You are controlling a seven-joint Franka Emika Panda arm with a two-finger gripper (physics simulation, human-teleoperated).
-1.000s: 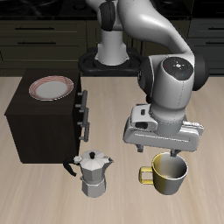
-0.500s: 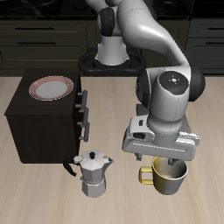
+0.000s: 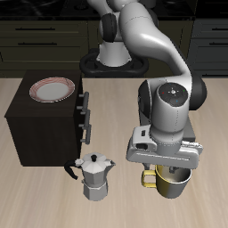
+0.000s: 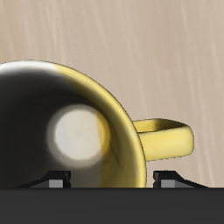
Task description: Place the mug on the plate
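Observation:
The yellow-olive mug (image 3: 175,183) stands on the table near the front edge, its loop handle (image 3: 147,178) pointing toward the moka pot. My gripper (image 3: 169,168) is low over the mug and hides the back of its rim. In the wrist view the mug (image 4: 105,114) fills the lower left of the frame. The gripper (image 4: 112,181) is open, with one fingertip (image 4: 59,181) over the pale inside and the other (image 4: 166,180) outside the wall by the handle (image 4: 166,138). The plate (image 3: 52,89), white with a reddish-brown rim, lies on top of a dark cabinet, far from the mug.
A silver moka pot (image 3: 95,175) stands beside the mug near the front edge. The dark cabinet (image 3: 40,129) with drawer knobs stands farther back beside it. The robot's base (image 3: 111,58) is at the table's back.
My gripper has come down toward the mug over the last second and now covers more of its rim. The mug, plate and moka pot have not moved.

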